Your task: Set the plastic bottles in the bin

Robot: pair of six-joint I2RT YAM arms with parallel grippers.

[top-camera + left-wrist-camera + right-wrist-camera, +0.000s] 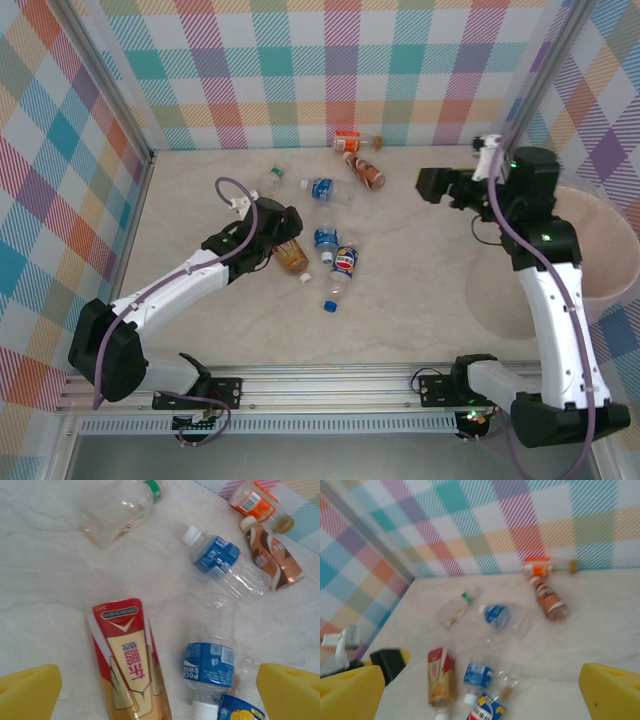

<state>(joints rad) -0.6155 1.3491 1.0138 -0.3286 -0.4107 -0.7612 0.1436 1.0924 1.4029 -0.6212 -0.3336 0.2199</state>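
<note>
I'm reading the table point(190, 210) from the left. The left gripper point(160, 689) is hanging low over the bottles point(326, 240), jaws spread as wide as they go and gripping nothing. The red bottle point(131, 660) is lying flat right under it, between the two yellow pads point(27, 692). Just beside it, a blue bottle point(210, 665) and a Pepsi bottle point(345, 262) are crowding together.

Farther back, a green-cap bottle point(275, 178) and a second blue bottle point(322, 188) are lying apart from each other. A brown bottle point(367, 170) and an orange bottle point(352, 140) are resting near the back wall.

The right gripper point(481, 690) is hovering above the table, looking back over the pile, also wide open and empty. The bin point(605, 255) is sitting at the far right, partly under the right arm.

I'm counting seven bottles on the table. I'm not making out any inside the bin, though the arm is covering part of it. So I'm judging most of the job to be ahead, with the red bottle the likeliest next pick.
</note>
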